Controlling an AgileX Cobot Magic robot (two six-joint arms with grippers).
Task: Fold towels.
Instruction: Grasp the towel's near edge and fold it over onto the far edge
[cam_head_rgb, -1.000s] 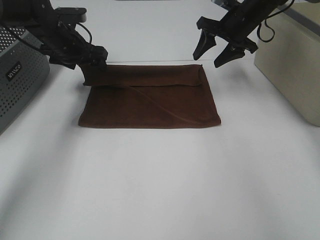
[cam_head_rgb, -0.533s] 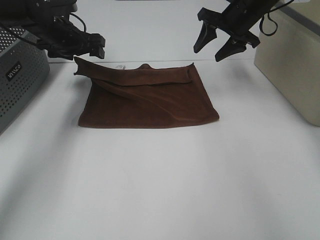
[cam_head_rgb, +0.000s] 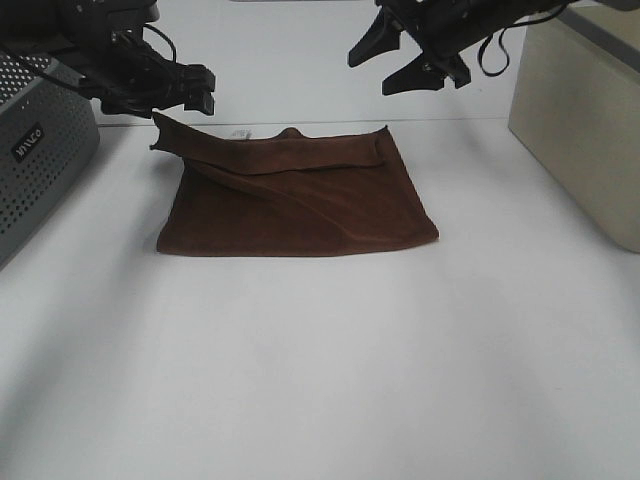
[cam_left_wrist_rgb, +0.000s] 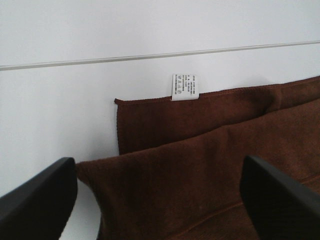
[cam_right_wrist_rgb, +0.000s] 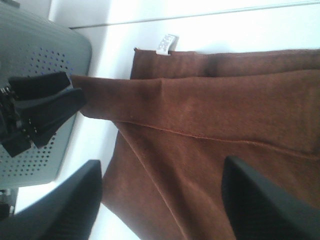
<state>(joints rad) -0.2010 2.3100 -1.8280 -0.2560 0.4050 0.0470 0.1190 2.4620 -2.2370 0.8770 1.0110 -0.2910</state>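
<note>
1. Shows towel (cam_head_rgb: 300, 205) at table (cam_head_rgb: 320, 380) centre, fold skewed, corner (cam_head_rgb: 158, 125) peaked at 10 o'clock.
2. Finds left gripper (cam_head_rgb: 203, 90) and right gripper (cam_head_rgb: 372, 72) spread wide, empty.
3. Risks crooked fold if peaked corner flops or snags left gripper.

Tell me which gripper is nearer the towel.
The left gripper: open, right by the raised far-left corner of the towel. The right gripper, also open, hangs higher, beyond the far edge.
</note>
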